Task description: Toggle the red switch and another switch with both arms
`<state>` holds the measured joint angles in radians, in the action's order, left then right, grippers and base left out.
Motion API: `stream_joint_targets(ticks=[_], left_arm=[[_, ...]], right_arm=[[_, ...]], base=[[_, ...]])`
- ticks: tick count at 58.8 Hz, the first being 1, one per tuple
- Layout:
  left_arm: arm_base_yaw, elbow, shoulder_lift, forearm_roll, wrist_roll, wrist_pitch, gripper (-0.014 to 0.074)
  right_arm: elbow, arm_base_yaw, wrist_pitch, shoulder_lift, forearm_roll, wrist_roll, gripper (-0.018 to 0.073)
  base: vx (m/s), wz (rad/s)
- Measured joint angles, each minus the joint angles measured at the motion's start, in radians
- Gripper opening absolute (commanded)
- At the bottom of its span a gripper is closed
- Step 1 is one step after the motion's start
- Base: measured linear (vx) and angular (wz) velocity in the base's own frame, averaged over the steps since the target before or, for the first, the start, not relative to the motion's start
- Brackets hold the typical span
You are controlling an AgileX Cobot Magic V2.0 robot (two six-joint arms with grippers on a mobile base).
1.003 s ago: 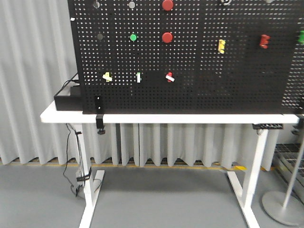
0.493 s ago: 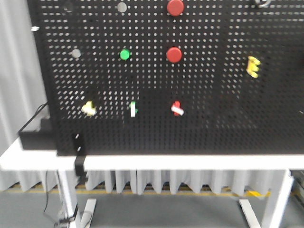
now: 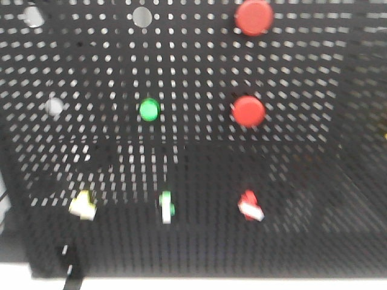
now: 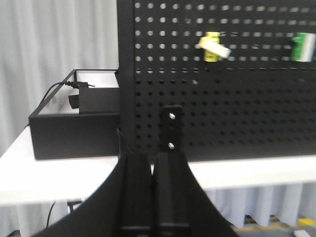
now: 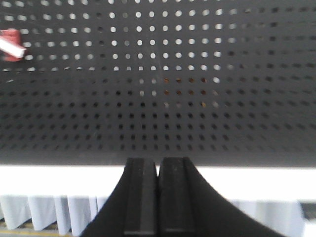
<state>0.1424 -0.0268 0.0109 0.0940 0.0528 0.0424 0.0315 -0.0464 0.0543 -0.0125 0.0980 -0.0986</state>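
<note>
Status, as I judge it: neither lever is flipped yet, and both are left to do on the matte black perforated panel (image 3: 314,181) standing upright on the smooth white desk (image 4: 59,177). My left claw (image 4: 151,160) and right claw (image 5: 158,165), black and curve-flanked, are clenched on nothing, low and apart from the panel. The red switch (image 3: 250,205), a small white-tipped lever, sits lower centre-right, and the pale yellow switch (image 3: 83,206), cream-tipped, sits lower left.

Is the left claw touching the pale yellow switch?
No, the left claw hangs shut low in its wrist view, clearly apart from the pale yellow switch higher on the pegboard.
</note>
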Motion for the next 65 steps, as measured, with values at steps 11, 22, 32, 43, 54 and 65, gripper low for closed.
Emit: stream_joint_targets(ticks=[11, 22, 32, 43, 54, 65], left_arm=[[0.000, 0.000, 0.000, 0.000, 0.000, 0.000, 0.0003], [0.000, 0.000, 0.000, 0.000, 0.000, 0.000, 0.0003], [0.000, 0.000, 0.000, 0.000, 0.000, 0.000, 0.0003], [0.000, 0.000, 0.000, 0.000, 0.000, 0.000, 0.0003], [0.000, 0.000, 0.000, 0.000, 0.000, 0.000, 0.0003], [0.000, 0.000, 0.000, 0.000, 0.000, -0.003, 0.0003]], right_arm=[[0.000, 0.000, 0.000, 0.000, 0.000, 0.000, -0.0006], [0.000, 0.000, 0.000, 0.000, 0.000, 0.000, -0.0006], [0.000, 0.000, 0.000, 0.000, 0.000, 0.000, -0.0006], [0.000, 0.000, 0.000, 0.000, 0.000, 0.000, -0.0006], [0.000, 0.000, 0.000, 0.000, 0.000, 0.000, -0.0006], [0.000, 0.000, -0.054, 0.000, 0.000, 0.000, -0.0006]], base=[[0.30, 0.04], [0.16, -0.01], [0.08, -0.02], [0.05, -0.01], [0.01, -0.01], [0.00, 0.00]])
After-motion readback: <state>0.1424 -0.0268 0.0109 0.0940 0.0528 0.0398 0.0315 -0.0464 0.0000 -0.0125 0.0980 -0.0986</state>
